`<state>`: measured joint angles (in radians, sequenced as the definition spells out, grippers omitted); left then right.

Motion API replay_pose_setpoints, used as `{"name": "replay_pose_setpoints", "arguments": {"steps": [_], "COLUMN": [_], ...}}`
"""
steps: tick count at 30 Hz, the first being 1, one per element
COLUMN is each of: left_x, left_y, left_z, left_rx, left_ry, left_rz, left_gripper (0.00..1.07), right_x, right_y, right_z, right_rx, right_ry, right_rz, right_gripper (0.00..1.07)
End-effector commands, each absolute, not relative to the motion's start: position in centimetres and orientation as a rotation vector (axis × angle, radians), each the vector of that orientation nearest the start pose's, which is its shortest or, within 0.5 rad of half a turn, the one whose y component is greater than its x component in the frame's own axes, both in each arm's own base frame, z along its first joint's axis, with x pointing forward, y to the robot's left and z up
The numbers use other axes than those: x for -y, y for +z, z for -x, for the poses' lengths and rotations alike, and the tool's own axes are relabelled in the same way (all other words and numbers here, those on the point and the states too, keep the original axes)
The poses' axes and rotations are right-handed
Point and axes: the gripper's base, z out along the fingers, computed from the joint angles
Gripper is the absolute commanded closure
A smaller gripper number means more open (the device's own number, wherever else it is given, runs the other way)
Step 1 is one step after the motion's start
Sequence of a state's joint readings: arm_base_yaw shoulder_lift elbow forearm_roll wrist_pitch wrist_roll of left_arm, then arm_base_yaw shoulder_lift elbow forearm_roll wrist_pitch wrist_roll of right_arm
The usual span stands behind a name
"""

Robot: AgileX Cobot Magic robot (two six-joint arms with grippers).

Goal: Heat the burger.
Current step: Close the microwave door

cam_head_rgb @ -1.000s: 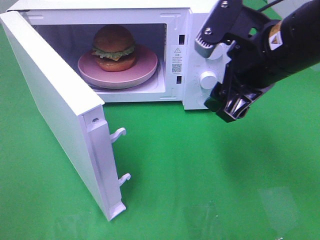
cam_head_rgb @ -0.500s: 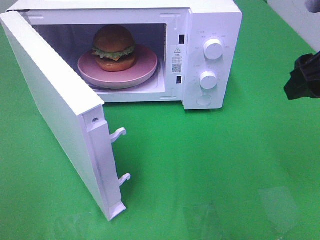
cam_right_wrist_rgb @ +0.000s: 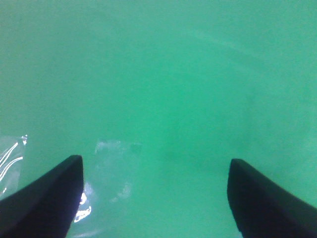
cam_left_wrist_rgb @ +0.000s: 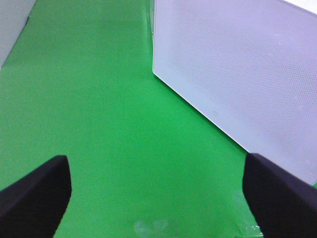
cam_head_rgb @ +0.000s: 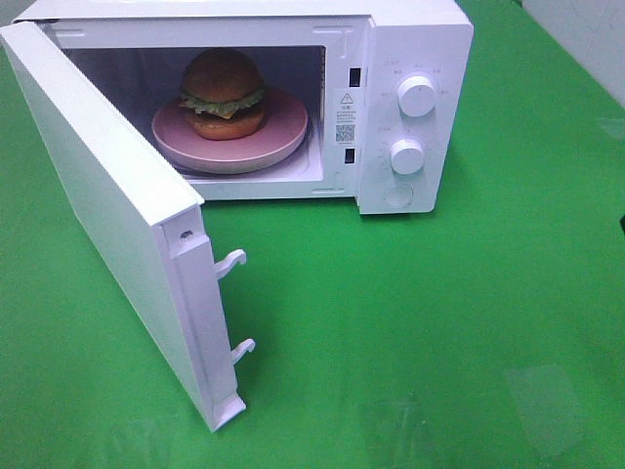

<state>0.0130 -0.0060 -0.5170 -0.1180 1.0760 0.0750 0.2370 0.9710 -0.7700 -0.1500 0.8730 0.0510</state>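
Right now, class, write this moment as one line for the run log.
burger: on pink plate inside microwave | door: open | left gripper: jaws open, empty | right gripper: jaws open, empty

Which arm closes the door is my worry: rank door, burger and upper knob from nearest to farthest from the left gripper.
From the left gripper:
1. The door, outer face right ahead.
2. The burger, inside the microwave.
3. The upper knob, far right panel.

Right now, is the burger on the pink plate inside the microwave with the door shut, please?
Not quite: the door stands wide open, as the exterior high view shows. The burger does sit on the pink plate inside the microwave.
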Motion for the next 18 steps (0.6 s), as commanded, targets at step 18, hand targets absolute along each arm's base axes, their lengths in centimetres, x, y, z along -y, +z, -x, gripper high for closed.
{"name": "replay_pose_setpoints", "arguments": {"steps": [18], "left_x": [1.0], "left_y": [28.1], "left_z": [1.1], "left_rx": [-2.008], "left_ry": [-0.091], "left_rz": [-0.069], "left_gripper": [0.18], "right_x": [-0.5], "right_y": [28.6], "right_z": [-7.2], "right_rx": [-2.16], "right_ry": [0.011], "right_rz": [0.151], "right_gripper": [0.27]}}
